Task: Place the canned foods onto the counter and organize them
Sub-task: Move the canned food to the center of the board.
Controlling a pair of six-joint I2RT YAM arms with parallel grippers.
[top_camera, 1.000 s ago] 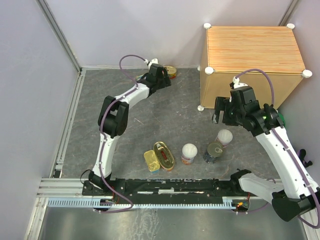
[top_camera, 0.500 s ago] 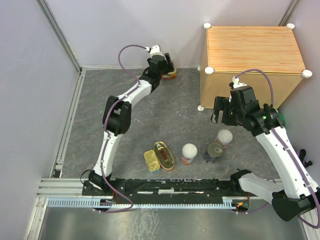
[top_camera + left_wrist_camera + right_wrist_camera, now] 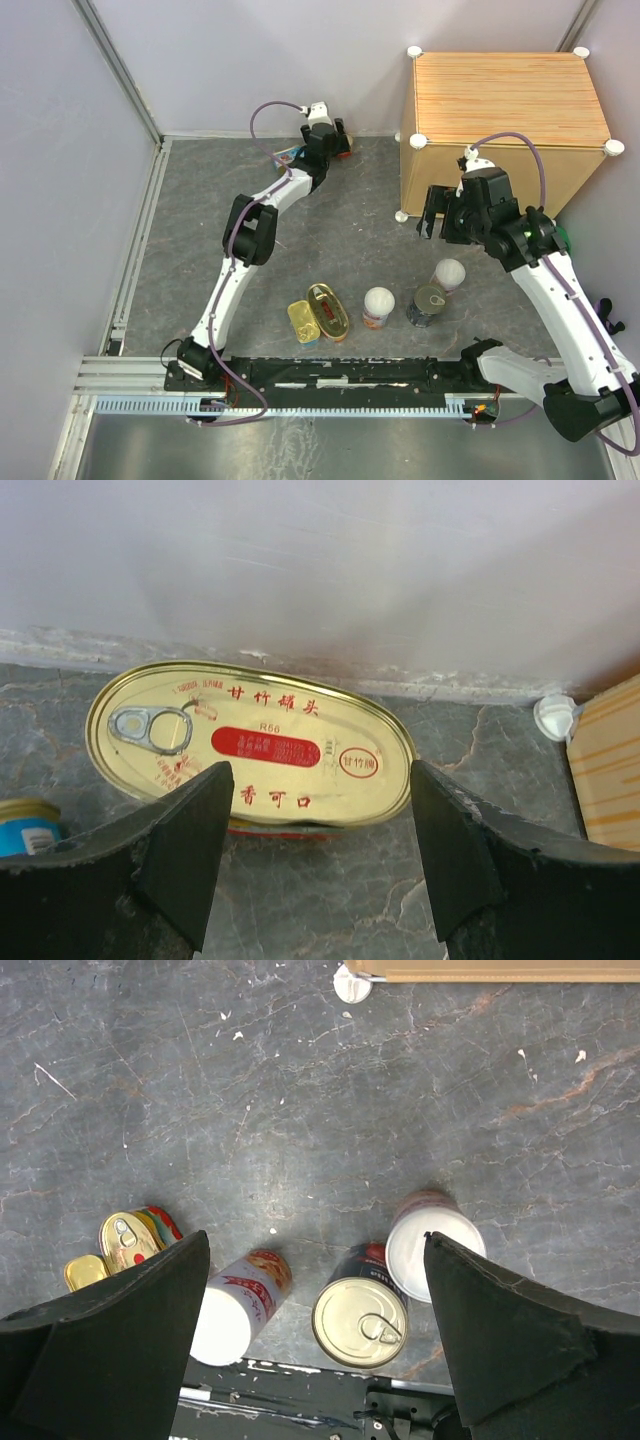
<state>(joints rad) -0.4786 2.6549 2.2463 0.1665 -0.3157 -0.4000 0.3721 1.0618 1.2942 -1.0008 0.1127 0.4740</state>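
— Left claw: how does it stand?
— Spread partway and gripping nothing. Its arm reaches out long and low to the back wall. An oval tin lies flat just ahead, between the two dark, rough-edged fingers.
— What is that tin like?
— It has a shiny gold lid with a pull-ring and a red label band. A small blue-labelled tin sits beside it at the left.
— And the right claw?
— Wide open and empty. Its elbow is bent and the wrist is held high, facing at a slant down onto the grey veined surface.
— What is below it?
— Two white-lidded cylinders, a dark cylinder with a gold ring-pull top, another oval tin and a rectangular gold tin, all well apart from the counter.
— The counter?
— It is a light-wood cube with a striped plank top, plain tan sides and white round knobs, and it carries no tins.
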